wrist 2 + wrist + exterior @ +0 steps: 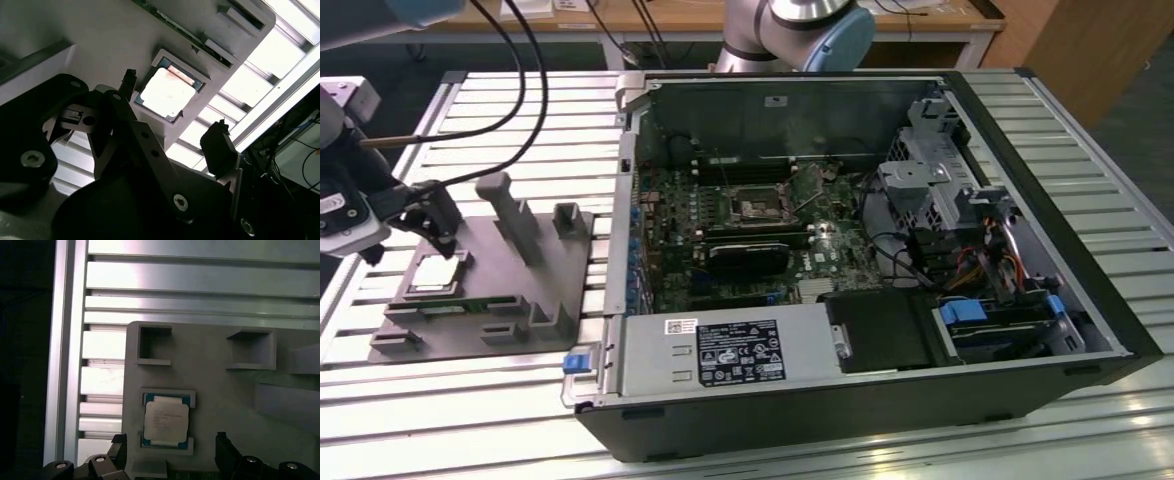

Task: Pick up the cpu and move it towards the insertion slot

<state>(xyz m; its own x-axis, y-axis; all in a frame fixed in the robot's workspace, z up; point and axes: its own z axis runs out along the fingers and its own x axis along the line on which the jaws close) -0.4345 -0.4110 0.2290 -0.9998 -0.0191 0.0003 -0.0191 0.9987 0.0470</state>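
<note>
Exterior view high over case (854, 425) and fixture (574, 262), both wrist views close above the cpu (166, 422) (167, 92)

Arm: its wrist (344, 195) stands to the exterior view's left of the cpu (438, 274), leaning down toward it.
Pincer (434, 228): hangs just above the cpu, apart from it, tips pointing down.
Jaws: spread wide; in both wrist views one dark finger (119, 447) sits off each opposite edge of the cpu.
</note>
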